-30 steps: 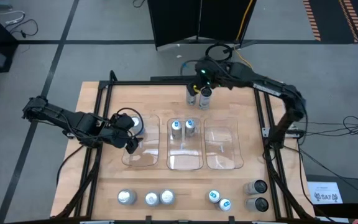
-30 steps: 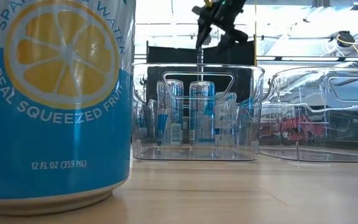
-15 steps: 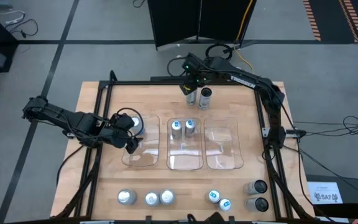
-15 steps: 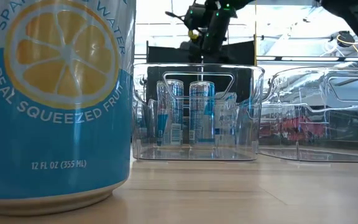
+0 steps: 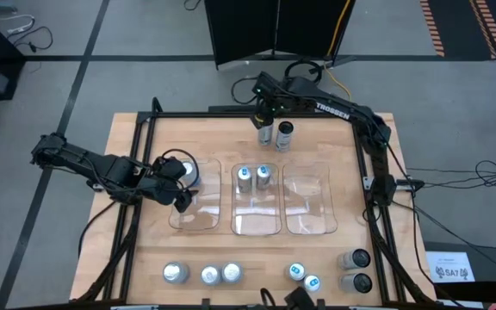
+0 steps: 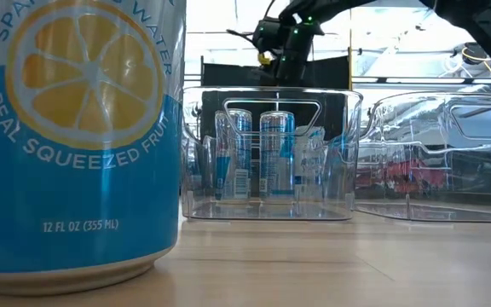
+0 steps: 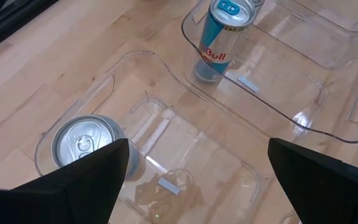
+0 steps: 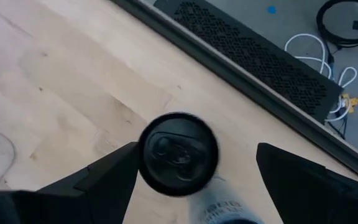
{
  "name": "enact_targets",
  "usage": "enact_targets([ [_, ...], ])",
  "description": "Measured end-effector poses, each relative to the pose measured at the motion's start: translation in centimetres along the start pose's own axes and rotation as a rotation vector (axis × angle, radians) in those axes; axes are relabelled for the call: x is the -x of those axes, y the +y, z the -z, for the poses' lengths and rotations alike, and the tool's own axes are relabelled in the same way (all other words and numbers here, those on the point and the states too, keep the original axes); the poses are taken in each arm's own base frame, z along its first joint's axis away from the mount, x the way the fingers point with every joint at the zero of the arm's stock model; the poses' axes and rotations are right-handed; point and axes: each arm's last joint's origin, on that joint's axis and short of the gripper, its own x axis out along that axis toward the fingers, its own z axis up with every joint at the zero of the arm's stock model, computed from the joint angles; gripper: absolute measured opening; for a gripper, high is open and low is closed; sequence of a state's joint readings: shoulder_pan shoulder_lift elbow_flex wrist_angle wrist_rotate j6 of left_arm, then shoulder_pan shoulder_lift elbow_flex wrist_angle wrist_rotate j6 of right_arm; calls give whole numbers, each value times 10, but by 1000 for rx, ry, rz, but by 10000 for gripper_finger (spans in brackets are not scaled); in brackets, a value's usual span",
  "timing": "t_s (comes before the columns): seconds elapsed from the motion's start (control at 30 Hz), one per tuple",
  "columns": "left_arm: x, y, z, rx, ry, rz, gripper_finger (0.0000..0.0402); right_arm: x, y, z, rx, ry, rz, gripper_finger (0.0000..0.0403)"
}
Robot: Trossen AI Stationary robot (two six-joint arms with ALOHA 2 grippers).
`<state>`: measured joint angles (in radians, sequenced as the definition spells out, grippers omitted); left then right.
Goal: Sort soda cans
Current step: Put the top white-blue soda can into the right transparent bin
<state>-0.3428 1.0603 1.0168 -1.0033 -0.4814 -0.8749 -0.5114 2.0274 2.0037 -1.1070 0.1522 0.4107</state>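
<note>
Two dark cans stand on their bases near the table's far edge, the left one (image 5: 266, 134) beside the right one (image 5: 285, 130). My right gripper (image 5: 263, 114) hangs open above the left dark can (image 8: 179, 154), a finger on either side of its top and apart from it. My left gripper (image 5: 179, 196) waits open over the left clear bin (image 5: 198, 215), where a silver-topped can (image 7: 84, 145) stands. Two blue-marked cans (image 5: 254, 175) stand in the middle bin.
The right bin (image 5: 308, 207) holds nothing. Along the near edge stand three silver-topped cans (image 5: 203, 274), two blue-marked cans (image 5: 304, 277) and two dark cans (image 5: 357, 269). A big lemon-water can (image 6: 75, 136) fills the low view's left side. A black frame rail (image 8: 241, 87) runs behind the far cans.
My right gripper has come down a little over the left dark can, while the arm behind it swung round. The cans and my left arm have kept still.
</note>
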Motion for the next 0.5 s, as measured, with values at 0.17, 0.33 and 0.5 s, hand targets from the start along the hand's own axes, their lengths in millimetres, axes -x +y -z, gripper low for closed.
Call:
enact_targets([
  [0.17, 0, 0, 0, 0, -1, -2, 393, -17, 2, 2, 20, 53, -6, 315],
  [0.33, 0, 0, 0, 0, -1, -2, 393, -31, 3, 2, 34, 82, 3, 315],
  [0.5, 0, 0, 0, 0, -2, -2, 393, -44, 4, 4, 47, 112, 14, 315],
])
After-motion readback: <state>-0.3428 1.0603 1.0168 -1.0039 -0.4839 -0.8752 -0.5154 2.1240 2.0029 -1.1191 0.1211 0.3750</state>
